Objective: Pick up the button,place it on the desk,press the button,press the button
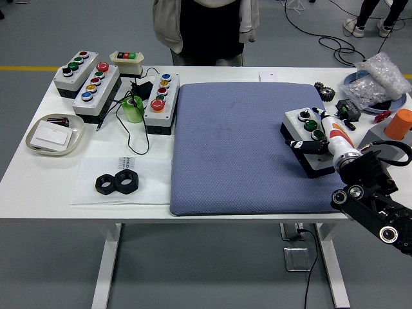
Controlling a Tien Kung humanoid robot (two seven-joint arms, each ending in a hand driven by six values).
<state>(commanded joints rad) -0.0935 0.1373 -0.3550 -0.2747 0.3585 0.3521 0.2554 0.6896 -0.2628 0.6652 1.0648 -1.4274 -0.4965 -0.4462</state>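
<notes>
A grey button box (306, 126) with a black, a green and a further button on top is at the right edge of the blue mat (238, 148). My right hand (317, 144), white and red with black fingers, comes in from the lower right and is curled around the box's near end. I cannot tell whether the box rests on the mat or is slightly lifted. The left arm is out of view.
Three more button boxes (96, 87) (77, 69) (161, 100) and a small switch box (127, 60) stand at the back left with a green tape roll (134, 109), a tray (40, 147) and black nuts (118, 183). An orange cup (400, 123) and plastic bag (380, 77) are at right. A person (206, 29) stands at the far side.
</notes>
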